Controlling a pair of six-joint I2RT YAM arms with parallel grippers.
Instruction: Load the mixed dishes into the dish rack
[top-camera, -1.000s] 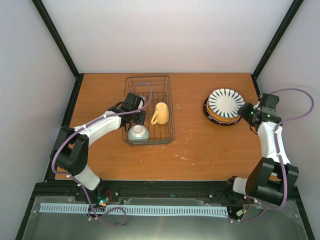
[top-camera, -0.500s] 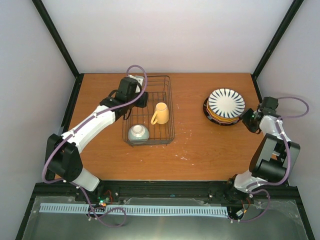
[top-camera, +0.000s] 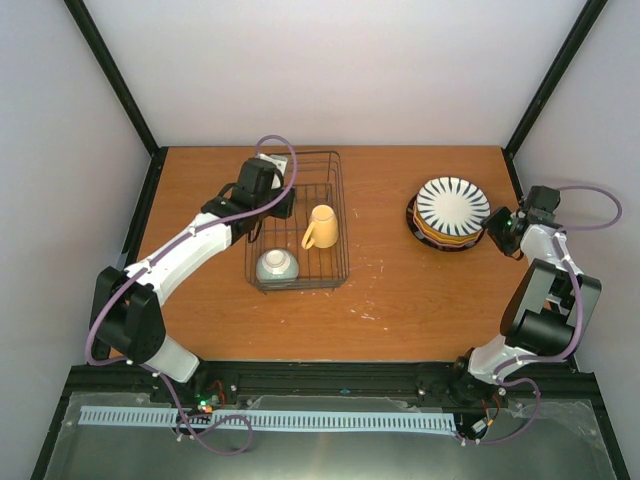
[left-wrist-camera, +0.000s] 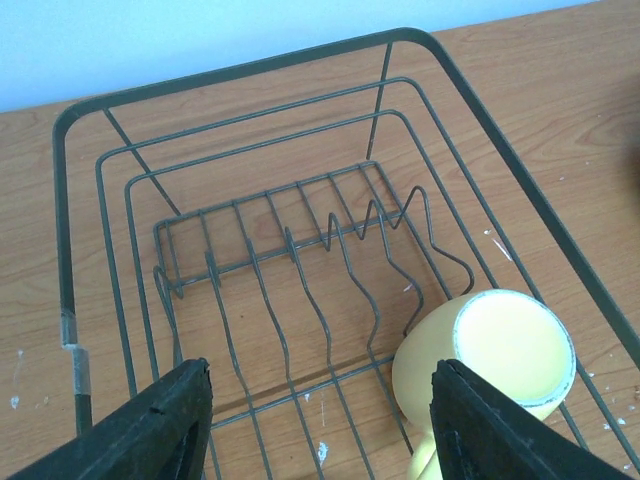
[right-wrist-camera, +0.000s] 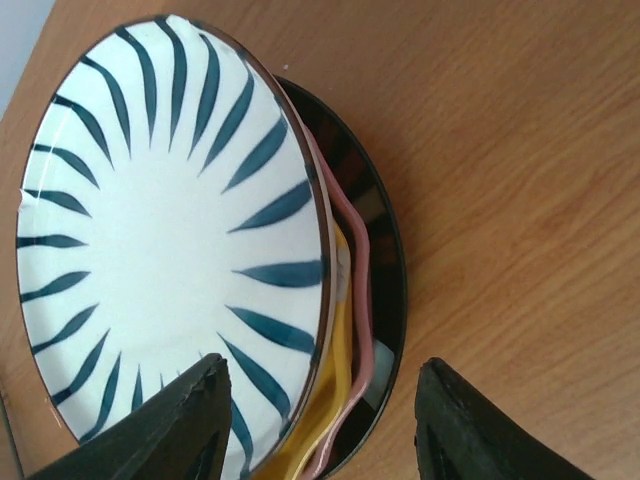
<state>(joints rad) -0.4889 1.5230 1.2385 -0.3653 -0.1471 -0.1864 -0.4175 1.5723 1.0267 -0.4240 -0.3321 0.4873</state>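
The main risk, as we judge it, sits at the right gripper (right-wrist-camera: 320, 400). Its jaws are spread and hold nothing, and they face the edge of the plate stack, just beside it. Several rims lie between the fingers at once, so closing here could pinch two or three plates together, or shove the whole stack across the table (top-camera: 390, 290). The glazed rims look slick, so a plate held only by its edge may slip or swing down.

The left gripper (left-wrist-camera: 318, 400) is also spread and holds nothing. It hangs over the far part of the dish rack (left-wrist-camera: 62, 200), where an incoming plate could meet it. The yellow mug (left-wrist-camera: 500, 355) takes up some slots and could be knocked.

The stack stands on the right side of the table, well apart from the rack. The white plate with dark stripes (right-wrist-camera: 160, 230) is on top, above a yellow plate (right-wrist-camera: 335, 400), a pink plate (right-wrist-camera: 352, 260) and a dark-rimmed plate (right-wrist-camera: 385, 270). The small bowl (top-camera: 277, 266) is in the rack's near end, and the mug is in its middle.
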